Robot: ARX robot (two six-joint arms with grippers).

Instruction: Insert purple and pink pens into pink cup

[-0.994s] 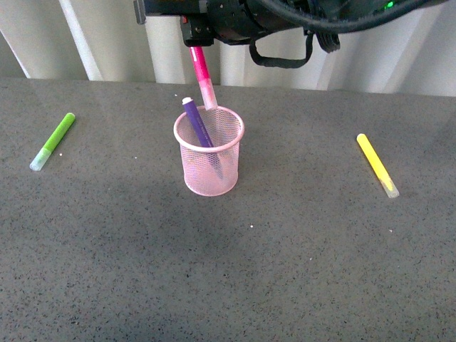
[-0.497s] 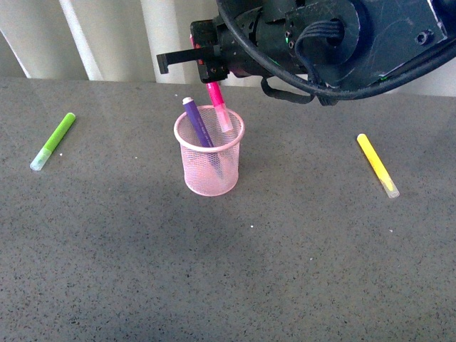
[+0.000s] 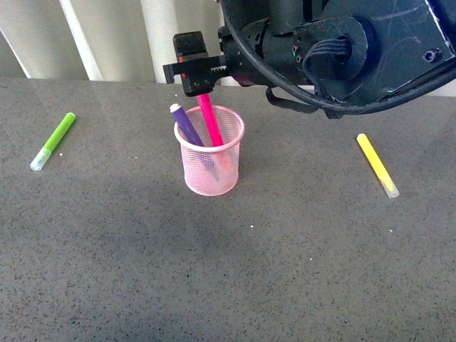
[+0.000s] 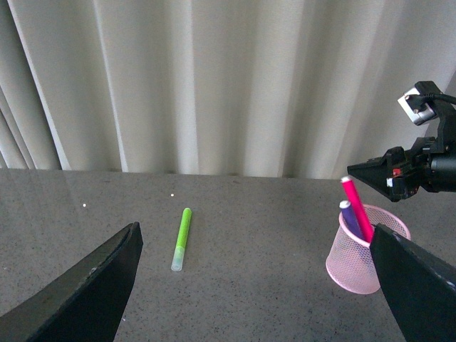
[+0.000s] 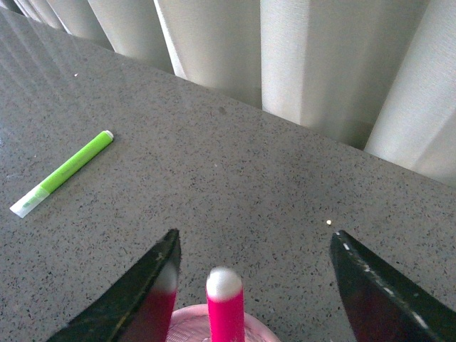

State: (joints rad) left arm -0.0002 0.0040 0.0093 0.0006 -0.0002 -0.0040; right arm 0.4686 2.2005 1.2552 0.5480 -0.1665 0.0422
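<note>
Your pink wire-mesh cup (image 3: 209,161) stands on the grey speckled bench (image 3: 235,271) before pale curtains (image 4: 214,78), the purple pen (image 3: 187,125) and pink pen (image 3: 210,121) leaning inside. The right end effector (image 5: 249,281) gapes wide above; a few seconds ago it still gripped the pink pen. The left end effector (image 4: 249,285) is spread wide.

You've got a lime-green marker (image 3: 52,142) lying off to the left on the grey bench (image 3: 228,271). A yellow marker (image 3: 377,165) lies over on the right. Pale curtains (image 3: 114,39) hang behind.
</note>
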